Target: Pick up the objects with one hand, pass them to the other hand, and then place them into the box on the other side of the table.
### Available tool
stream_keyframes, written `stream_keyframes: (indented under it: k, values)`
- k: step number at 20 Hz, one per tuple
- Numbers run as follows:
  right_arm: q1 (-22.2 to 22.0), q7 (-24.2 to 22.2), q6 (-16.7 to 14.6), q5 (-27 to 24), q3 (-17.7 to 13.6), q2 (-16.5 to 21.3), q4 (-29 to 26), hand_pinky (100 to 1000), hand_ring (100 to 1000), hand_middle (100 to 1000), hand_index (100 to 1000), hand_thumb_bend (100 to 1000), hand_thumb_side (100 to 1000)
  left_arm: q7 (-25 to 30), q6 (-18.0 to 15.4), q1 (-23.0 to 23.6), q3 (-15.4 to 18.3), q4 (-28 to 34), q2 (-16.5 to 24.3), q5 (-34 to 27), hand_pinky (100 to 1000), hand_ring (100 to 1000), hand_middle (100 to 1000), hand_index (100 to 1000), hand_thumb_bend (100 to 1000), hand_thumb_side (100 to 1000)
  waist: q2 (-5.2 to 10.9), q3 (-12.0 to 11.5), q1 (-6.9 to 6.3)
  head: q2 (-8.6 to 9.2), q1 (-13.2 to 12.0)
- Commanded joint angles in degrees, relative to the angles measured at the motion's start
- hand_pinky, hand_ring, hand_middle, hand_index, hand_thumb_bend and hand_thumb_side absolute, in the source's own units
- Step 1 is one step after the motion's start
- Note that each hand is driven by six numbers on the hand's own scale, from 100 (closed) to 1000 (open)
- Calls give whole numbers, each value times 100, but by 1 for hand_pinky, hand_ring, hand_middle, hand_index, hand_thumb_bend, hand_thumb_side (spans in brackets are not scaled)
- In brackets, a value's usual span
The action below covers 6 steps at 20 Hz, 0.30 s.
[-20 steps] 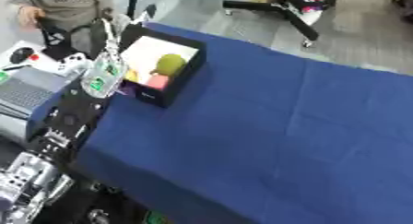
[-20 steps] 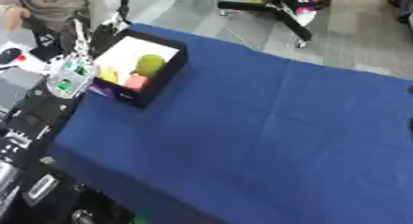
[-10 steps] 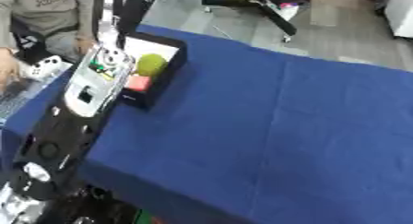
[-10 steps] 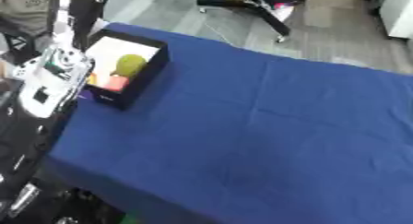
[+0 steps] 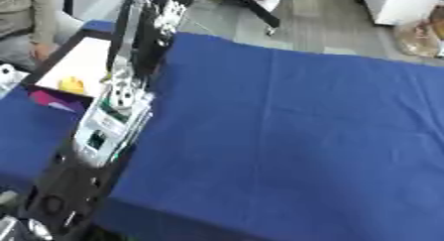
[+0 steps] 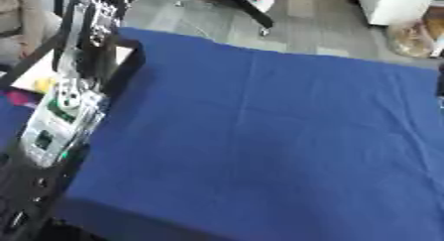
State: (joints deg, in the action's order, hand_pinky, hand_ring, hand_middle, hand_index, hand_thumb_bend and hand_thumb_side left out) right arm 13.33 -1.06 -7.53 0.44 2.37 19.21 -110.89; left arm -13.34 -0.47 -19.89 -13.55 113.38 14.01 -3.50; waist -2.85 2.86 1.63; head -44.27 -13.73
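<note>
- Well, at the frame's upper left the robot's black left hand (image 5: pixel 160 7) reaches over the shallow black-walled box (image 5: pixel 52 61); whether it's clasping anything, I can't tell.
- Inside lies a small rounded yellow object (image 5: pixel 71 85), seemingly light; cupping its sides should work.
- Its long axis isn't discernible.
- Blue cloth-covered table (image 5: pixel 295 136) fills the rest.
</note>
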Motion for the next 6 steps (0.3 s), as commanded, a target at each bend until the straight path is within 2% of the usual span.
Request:
stream_keyframes:
  k: [1, 6]
  values:
    - [-25, 102, -1, 59, -122, -141, 6, 829, 1000, 1000, 742, 122, 419, 191, -52, -7, -205, 121, -199, -60, 932, 976, 767, 905, 534, 736, 19, 23, 7, 15, 80]
    - [-190, 233, -30, 133, -186, -406, 142, 830, 1000, 1000, 739, 118, 407, 216, -58, 192, -402, 121, -531, -107, 933, 975, 762, 900, 515, 735, -10, 56, 3, 15, 197]
